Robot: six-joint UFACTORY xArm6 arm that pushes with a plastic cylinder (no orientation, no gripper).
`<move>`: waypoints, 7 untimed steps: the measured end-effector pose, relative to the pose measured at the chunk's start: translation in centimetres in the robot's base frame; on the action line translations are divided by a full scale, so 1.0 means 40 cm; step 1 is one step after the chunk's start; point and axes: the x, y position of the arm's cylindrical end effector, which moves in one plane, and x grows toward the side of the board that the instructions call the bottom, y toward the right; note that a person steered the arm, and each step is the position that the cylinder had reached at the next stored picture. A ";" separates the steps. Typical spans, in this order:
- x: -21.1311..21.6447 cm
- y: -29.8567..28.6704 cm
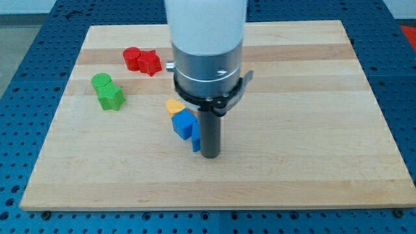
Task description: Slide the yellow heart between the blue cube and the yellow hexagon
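Observation:
My tip (210,156) rests on the wooden board (312,130) near its middle. A blue cube (183,122) lies just to the tip's upper left. A second, narrow blue block (195,137) stands right against the rod's left side, partly hidden by it. One yellow block (174,106) touches the blue cube's upper left edge; its shape is not clear, and the arm hides its right part. A sliver of another yellow block shows between the blue cube and the arm; the arm's body covers the board behind the rod.
Two red blocks (142,60) sit together at the upper left. A green round block (101,81) and a green star-like block (110,97) sit together at the left. Blue perforated table surrounds the board.

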 end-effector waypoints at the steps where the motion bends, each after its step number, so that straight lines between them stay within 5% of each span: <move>1: 0.000 -0.023; 4: 0.013 -0.176; 7: -0.176 -0.239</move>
